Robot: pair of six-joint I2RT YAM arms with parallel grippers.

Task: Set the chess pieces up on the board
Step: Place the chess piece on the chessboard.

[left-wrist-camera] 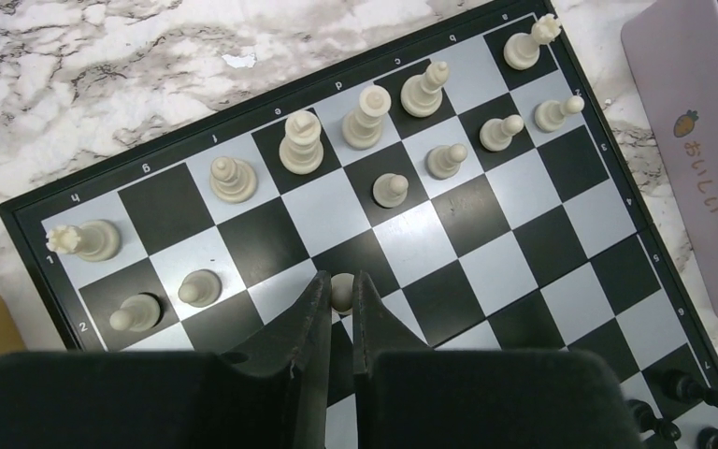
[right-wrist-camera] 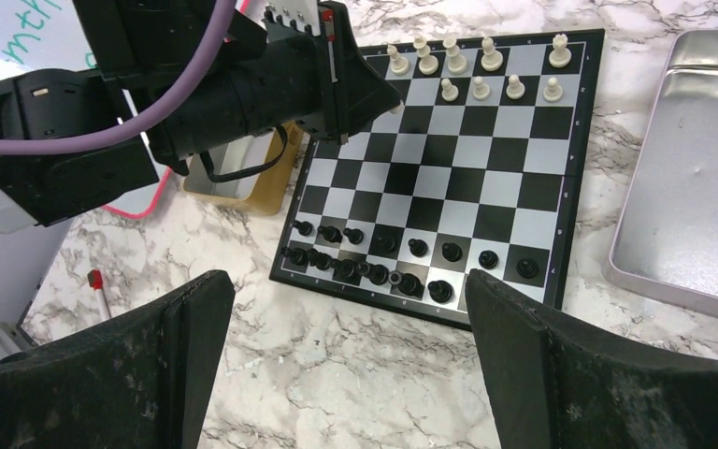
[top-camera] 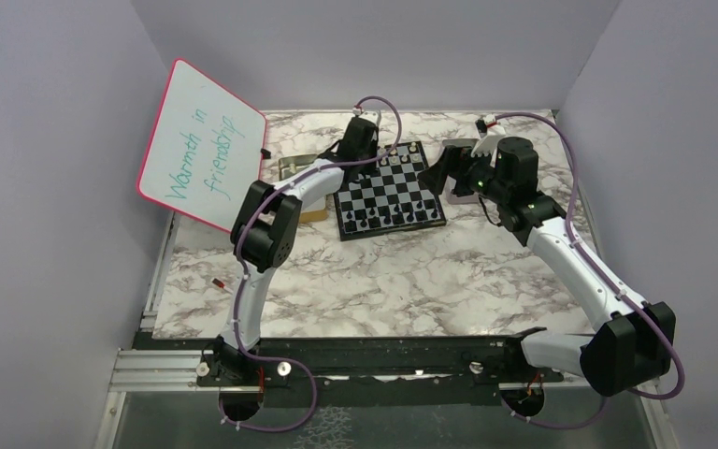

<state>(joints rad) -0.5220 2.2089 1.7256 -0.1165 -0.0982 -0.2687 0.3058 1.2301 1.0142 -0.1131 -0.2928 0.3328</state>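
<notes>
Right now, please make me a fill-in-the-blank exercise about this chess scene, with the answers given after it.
1. The left gripper is shut on a small ____ pawn.
2. The jaws of the right gripper stand wide ____.
3. The chess pieces on the board's near rows are all ____.
4. The whiteboard reads: Warmth in ____.
Missing words: white; open; black; friendship.

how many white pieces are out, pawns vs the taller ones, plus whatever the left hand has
white pawns standing on the board: 6
taller white pieces: 6
white piece pinched in the left hand: 1
total: 13
</notes>
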